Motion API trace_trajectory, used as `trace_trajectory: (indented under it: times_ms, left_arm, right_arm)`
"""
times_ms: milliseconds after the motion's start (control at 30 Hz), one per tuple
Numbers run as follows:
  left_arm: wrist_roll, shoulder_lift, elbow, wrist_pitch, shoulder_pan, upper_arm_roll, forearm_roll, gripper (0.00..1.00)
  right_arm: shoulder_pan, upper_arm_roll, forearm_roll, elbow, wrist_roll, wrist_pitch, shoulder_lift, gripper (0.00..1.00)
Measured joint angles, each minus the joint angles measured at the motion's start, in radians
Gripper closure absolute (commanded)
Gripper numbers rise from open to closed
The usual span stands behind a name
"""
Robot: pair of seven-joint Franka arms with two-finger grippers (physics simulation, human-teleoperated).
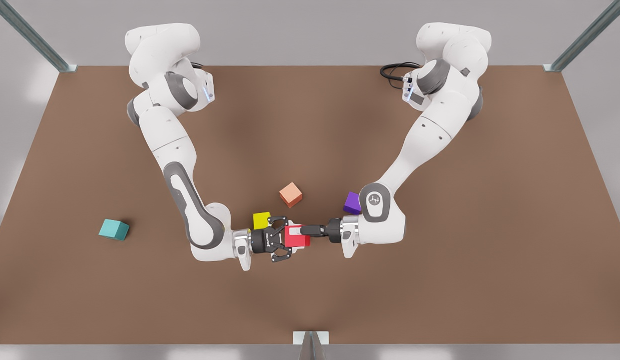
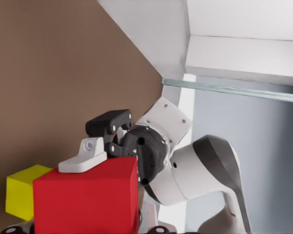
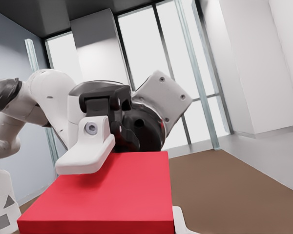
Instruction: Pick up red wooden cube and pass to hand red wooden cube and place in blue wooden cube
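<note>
The red wooden cube (image 1: 295, 237) is near the table's front middle, between the two grippers. My right gripper (image 1: 297, 231) reaches in from the front view's right and is shut on it. One white pad (image 2: 83, 158) lies flat on the cube's (image 2: 85, 200) top face, and the other finger is hidden behind the cube. The hand, my left gripper (image 1: 288, 239), comes from the front view's left. Its open-frame fingers (image 1: 278, 221) are spread open on either side of the cube (image 3: 112, 195). The blue wooden cube (image 1: 114, 229) sits alone far to the front view's left.
A yellow cube (image 1: 261, 220) lies just behind the left gripper, also seen as the yellow cube (image 2: 22, 195) in the left wrist view. A salmon-orange cube (image 1: 290, 194) and a purple cube (image 1: 352, 203) sit behind the handover spot. The brown table (image 1: 440, 290) extends on all sides.
</note>
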Motion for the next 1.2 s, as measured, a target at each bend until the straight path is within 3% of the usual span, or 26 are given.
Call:
trace_trajectory:
  times_ms: [100, 200, 233, 333, 433, 500, 600, 667, 700, 767, 933, 1200]
  left_arm:
    - [0.001, -0.009, -0.004, -0.002, 0.026, 0.004, 0.032, 0.0]
    - [-0.022, -0.052, -0.005, -0.049, 0.147, -0.005, 0.19, 0.0]
    - [-0.031, -0.072, -0.003, -0.087, 0.204, -0.008, 0.238, 0.0]
    - [-0.063, -0.186, -0.001, -0.24, 0.341, -0.008, 0.444, 0.0]
    - [-0.129, -0.363, 0.0, -0.487, 0.364, -0.051, 0.851, 0.0]
    - [-0.17, -0.41, 0.001, -0.63, 0.4, -0.062, 1.025, 0.0]
    - [-0.222, -0.474, -0.004, -0.791, 0.458, -0.101, 1.163, 0.0]
    - [-0.234, -0.684, -0.22, -0.805, 0.248, 0.213, 1.147, 0.0]
    - [-0.238, -0.728, -0.256, -0.819, 0.175, 0.323, 1.121, 0.0]
    - [-0.247, -0.753, -0.248, -0.85, 0.131, 0.413, 1.086, 0.0]
    - [-0.264, -0.756, -0.238, -0.902, 0.12, 0.429, 1.037, 0.0]
    - [-0.273, -0.751, -0.24, -0.939, 0.146, 0.43, 1.015, 0.0]
  right_arm:
    - [-0.001, 0.0, 0.0, 0.0, 0.0, 0.0, -0.001, 0.61]
    - [-0.017, -0.011, -0.006, 0.0, 0.001, -0.004, -0.01, 0.61]
    - [-0.028, -0.057, -0.026, 0.001, 0.003, -0.015, -0.031, 0.61]
    - [-0.058, -0.347, -0.222, -0.003, 0.021, -0.098, -0.142, 0.61]
    - [-0.071, -0.529, -0.551, -0.017, 0.053, -0.151, -0.233, 0.61]
    - [-0.066, -0.58, -0.758, -0.088, 0.095, -0.151, -0.309, 0.61]
    - [-0.053, -0.597, -1.032, -0.224, 0.19, -0.105, -0.418, 0.61]
    - [-0.049, -0.598, -1.181, -0.313, 0.271, -0.07, -0.473, 0.61]
    - [-0.048, -0.598, -1.239, -0.36, 0.311, -0.045, -0.493, 0.61]
    - [-0.049, -0.605, -1.341, -0.423, 0.389, -0.001, -0.517, 0.61]
    - [-0.064, -0.626, -1.493, -0.54, 0.568, 0.133, -0.524, 0.6]
    - [-0.09, -0.68, -1.564, -0.614, 0.77, 0.246, -0.528, 0.59]
